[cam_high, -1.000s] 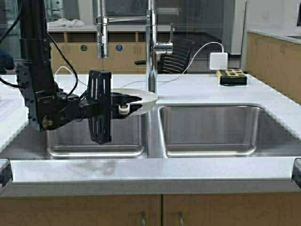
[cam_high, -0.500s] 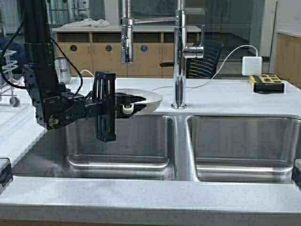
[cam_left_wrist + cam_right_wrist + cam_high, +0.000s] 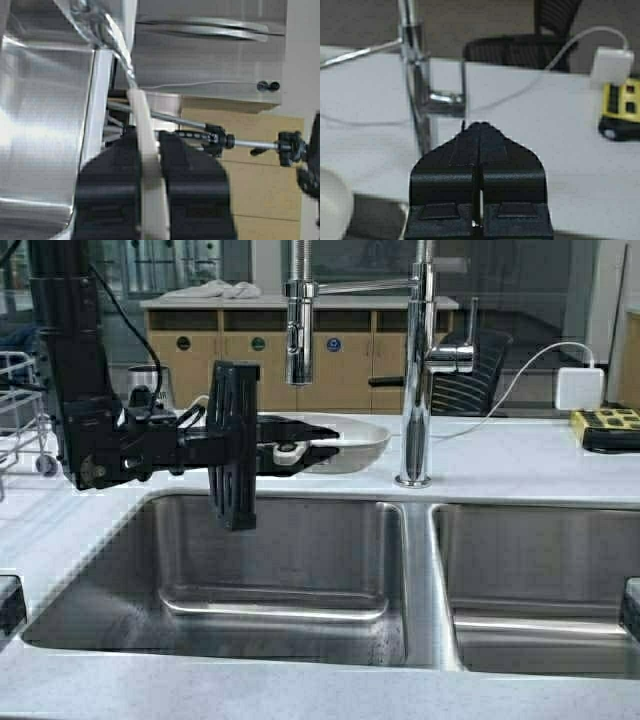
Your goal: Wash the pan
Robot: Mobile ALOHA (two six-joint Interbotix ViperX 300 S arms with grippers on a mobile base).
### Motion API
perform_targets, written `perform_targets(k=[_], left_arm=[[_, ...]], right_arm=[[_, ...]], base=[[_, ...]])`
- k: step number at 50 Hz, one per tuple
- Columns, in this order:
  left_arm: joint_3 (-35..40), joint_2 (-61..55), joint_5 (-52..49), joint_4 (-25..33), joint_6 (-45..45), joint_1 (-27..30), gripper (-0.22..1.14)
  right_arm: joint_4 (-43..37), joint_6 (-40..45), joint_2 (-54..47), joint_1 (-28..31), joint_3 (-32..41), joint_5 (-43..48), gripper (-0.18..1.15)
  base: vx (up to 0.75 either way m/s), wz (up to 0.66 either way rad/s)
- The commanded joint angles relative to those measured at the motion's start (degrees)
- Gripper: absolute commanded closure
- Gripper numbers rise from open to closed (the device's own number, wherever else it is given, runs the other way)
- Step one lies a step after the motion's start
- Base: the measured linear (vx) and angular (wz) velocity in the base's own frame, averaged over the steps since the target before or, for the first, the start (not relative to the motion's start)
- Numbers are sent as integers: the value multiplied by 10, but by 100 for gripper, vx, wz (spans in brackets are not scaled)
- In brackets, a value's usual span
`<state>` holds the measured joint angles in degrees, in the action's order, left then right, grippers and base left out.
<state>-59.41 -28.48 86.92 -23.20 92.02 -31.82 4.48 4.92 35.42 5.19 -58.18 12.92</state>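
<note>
The off-white pan (image 3: 350,441) is held level over the back edge of the left sink basin (image 3: 280,560), just below and beside the faucet's spray head (image 3: 298,340). My left gripper (image 3: 285,448) is shut on the pan's near side. In the left wrist view the pan (image 3: 146,170) shows edge-on as a pale strip clamped in the left gripper (image 3: 148,136). My right gripper (image 3: 479,126) is shut and empty above the counter; it does not show in the high view. The pan's edge (image 3: 332,205) shows in the right wrist view.
The tall faucet column (image 3: 415,390) stands between the left basin and the right basin (image 3: 540,570). A steel cup (image 3: 145,385) stands behind my left arm. A yellow-black power strip (image 3: 610,428) and a white charger (image 3: 578,388) lie on the counter at the back right.
The robot has driven closer to the sink and to its left: the whole scene has shifted right and grown larger. The left gripper still holds the pan.
</note>
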Motion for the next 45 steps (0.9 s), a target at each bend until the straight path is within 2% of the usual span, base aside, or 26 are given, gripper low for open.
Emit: perform_targets(k=[1,6,8,14,24,45], left_arm=[[-18,34,10,11,-7,2,89],[-26,33,11,12,-7,2,89],[-29,33,11,12,-8,2,89],[-26,28,13,12,-9,2,88],[-18,17,14,12,-9,2,89],[-18,15,18,12,-8,2,89]], right_arm=[[-3,8,-114,-1,94,-6,40],[-2,10,-179,14,142,-25,-4],[-1,10,-201,21,157,-37,-13],[3,10,-265,28,187,-23,-5],[3,10,-350,28,219,52,-6],[4,11,-464,28,323,52,-6]], base=[[6,-1],[4,-1],[2,0],[1,0],[0,0],[0,0]])
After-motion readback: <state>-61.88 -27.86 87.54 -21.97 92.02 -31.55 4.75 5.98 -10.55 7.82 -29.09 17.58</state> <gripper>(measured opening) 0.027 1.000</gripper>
